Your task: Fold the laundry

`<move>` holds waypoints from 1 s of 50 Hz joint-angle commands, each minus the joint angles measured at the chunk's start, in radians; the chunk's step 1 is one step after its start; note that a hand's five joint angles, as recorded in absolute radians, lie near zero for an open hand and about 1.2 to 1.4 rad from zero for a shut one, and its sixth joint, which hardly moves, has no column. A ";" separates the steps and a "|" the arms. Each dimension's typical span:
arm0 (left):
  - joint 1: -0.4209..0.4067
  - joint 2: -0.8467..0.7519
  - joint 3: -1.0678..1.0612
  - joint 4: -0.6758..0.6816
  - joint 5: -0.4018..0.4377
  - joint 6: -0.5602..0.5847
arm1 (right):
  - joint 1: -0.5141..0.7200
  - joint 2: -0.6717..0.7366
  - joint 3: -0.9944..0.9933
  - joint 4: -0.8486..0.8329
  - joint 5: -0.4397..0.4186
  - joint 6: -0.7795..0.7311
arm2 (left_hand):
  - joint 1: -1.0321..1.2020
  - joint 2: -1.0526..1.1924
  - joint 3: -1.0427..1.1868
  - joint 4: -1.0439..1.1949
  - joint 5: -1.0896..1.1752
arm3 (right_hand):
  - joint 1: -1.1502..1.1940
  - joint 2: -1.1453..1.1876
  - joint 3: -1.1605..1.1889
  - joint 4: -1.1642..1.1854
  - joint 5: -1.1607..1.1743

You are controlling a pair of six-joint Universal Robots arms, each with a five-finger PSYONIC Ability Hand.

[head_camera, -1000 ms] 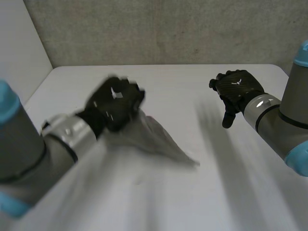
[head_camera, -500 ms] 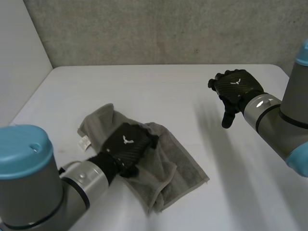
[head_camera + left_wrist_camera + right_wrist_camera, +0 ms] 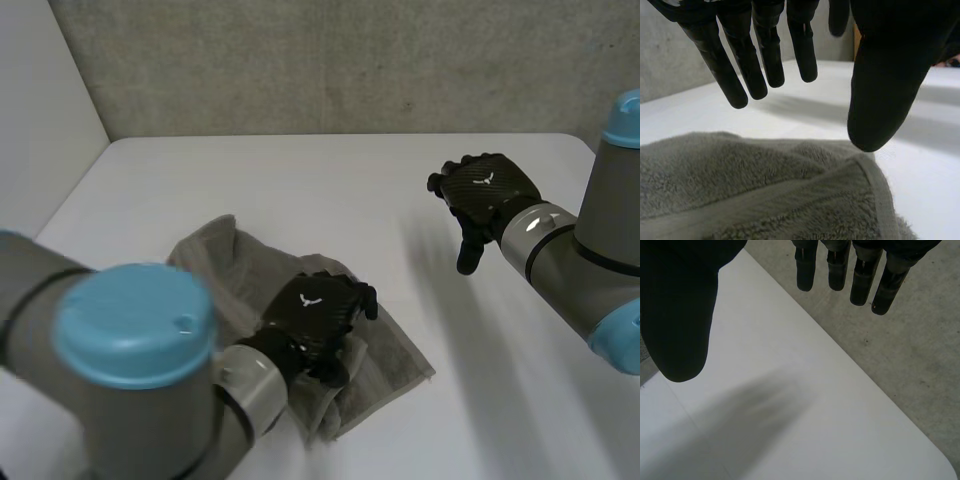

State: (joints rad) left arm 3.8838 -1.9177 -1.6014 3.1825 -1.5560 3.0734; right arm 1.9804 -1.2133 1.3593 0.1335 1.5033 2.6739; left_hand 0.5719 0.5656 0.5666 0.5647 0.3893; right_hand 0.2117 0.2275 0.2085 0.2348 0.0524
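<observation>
grey terry towel (image 3: 240, 285) lies rumpled on the white table (image 3: 330, 185), on the robot's left side and toward the near edge. it is partly doubled over itself, with one loose fold raised at its far-left corner and a flat woven hem (image 3: 790, 192) running along the edge nearest the table's middle. left hand (image 3: 315, 318) is positioned over the towel's inner half, close to that hemmed edge. in the left wrist view its fingers (image 3: 762, 55) are straight and spread apart, with the thumb (image 3: 887, 80) held off to one side. the fingertips hang clear above the cloth and the bare table just past it, and nothing is pinched between them. whether the palm touches the pile cannot be told. left arm (image 3: 135, 330), with its light-blue cap, crosses the foreground of the head view and covers the towel's near-left part. right hand (image 3: 487, 190) is held above bare table on the robot's right side, well apart from the towel. in the right wrist view its fingers (image 3: 837, 267) are straight and separated, and its thumb (image 3: 680, 315) stands apart from them, holding nothing. white tabletop lies under the palm, and a rough grey concrete surface (image 3: 900, 360) lies beyond the fingertips. right arm (image 3: 585, 265) enters at the right side of the head view.
</observation>
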 commanded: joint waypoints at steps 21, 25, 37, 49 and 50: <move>-0.087 -0.235 0.156 -0.058 -0.185 0.027 | 0.001 0.018 0.015 0.002 0.000 -0.002 | 0.006 0.012 0.011 0.013 0.014 | -0.037 -0.053 -0.034 -0.060 -0.052; -0.095 -0.248 0.164 -0.052 -0.197 0.074 | 0.001 0.020 0.017 0.002 0.000 -0.003 | 0.250 0.257 0.256 0.258 0.258 | -0.037 -0.053 -0.034 -0.060 -0.052; -0.035 -0.080 0.083 0.099 -0.328 0.277 | 0.003 0.020 0.015 0.000 0.005 0.001 | 0.824 0.831 0.830 0.832 0.832 | -0.037 -0.053 -0.034 -0.060 -0.052; 0.104 0.248 -0.052 0.113 -0.237 0.448 | 0.006 0.017 0.012 0.021 0.002 0.038 | 0.824 0.831 0.830 0.832 0.832 | -0.037 -0.053 -0.034 -0.060 -0.052; 0.105 0.249 -0.052 0.113 -0.237 0.449 | 0.015 0.017 0.009 0.034 -0.002 0.067 | 0.824 0.831 0.830 0.832 0.832 | -0.037 -0.053 -0.034 -0.060 -0.052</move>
State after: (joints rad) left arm 3.9224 -1.7906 -1.6003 3.3018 -1.8525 3.4625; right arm 1.9833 -1.1939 1.3725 0.1397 1.5092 2.6931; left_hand 1.1699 1.2137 1.2140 1.2146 1.0198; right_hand 0.2120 0.2275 0.2085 0.2348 0.0524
